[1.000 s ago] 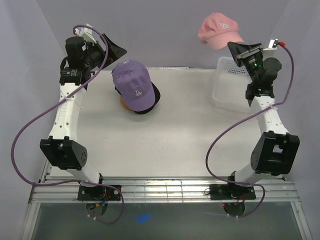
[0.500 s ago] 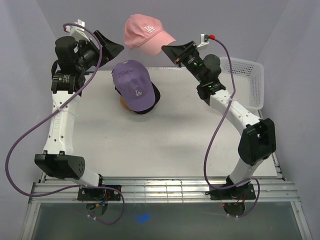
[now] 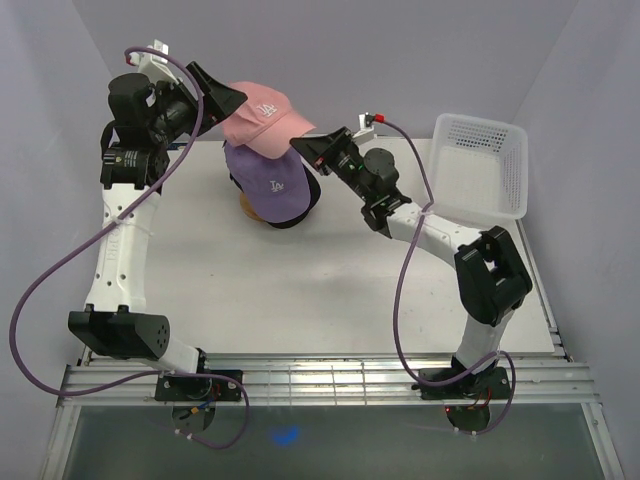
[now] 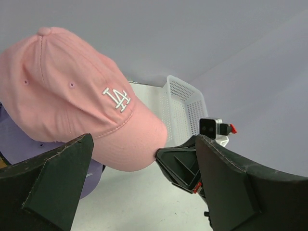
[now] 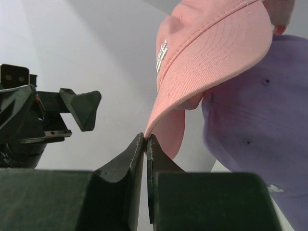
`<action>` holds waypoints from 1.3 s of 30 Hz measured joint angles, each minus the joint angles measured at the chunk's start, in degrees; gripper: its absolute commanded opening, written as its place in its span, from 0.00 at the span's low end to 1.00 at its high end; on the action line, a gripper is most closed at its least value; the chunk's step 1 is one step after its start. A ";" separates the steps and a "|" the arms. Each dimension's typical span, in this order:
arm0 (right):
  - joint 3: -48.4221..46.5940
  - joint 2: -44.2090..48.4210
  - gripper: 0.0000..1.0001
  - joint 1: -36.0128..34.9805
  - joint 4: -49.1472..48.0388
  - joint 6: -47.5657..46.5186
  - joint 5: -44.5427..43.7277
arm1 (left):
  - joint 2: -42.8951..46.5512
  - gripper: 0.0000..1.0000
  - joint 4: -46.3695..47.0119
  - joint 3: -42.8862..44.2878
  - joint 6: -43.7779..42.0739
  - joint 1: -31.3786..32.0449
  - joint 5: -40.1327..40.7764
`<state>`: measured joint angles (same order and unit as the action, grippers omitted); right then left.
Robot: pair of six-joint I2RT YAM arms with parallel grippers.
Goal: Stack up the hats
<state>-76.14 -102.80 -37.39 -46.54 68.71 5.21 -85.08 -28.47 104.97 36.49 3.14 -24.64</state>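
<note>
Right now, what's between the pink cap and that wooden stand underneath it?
The lavender cap, with a black cap under it, covers the wooden stand. The pink cap is above them. The overhead view shows this.

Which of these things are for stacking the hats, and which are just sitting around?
For the job:
- pink hat, its brim pinched in the right pincer
- lavender hat
- dark hat underneath the lavender one

Just sitting there:
- white basket
- wooden stand under the hats
- table

Pink hat (image 3: 262,113) — lavender hat (image 3: 268,178) — blackish hat (image 3: 313,190).
</note>
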 measured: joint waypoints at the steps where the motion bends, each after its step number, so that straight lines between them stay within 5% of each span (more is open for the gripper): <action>1: 1.07 0.00 0.08 -0.24 -0.42 0.15 -0.48 | 0.00 0.97 0.02 -0.02 -0.04 0.00 0.00; 8: 1.40 -0.09 0.08 -1.81 -3.17 1.44 -2.89 | -0.85 0.97 0.15 -0.33 -0.28 0.09 -0.09; 18: -10.95 -3.54 0.08 -5.18 -3.56 1.86 -5.31 | -1.81 0.97 -0.48 -0.33 -1.09 0.37 0.00; 39: 14.64 2.29 0.08 -6.93 -13.14 4.46 -10.43 | -1.81 0.97 -1.22 -0.35 -2.29 0.37 0.00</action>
<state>-61.49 -100.51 -44.31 -59.68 73.17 -5.21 -86.89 -29.69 104.62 34.20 3.51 -24.64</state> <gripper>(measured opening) 0.088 0.971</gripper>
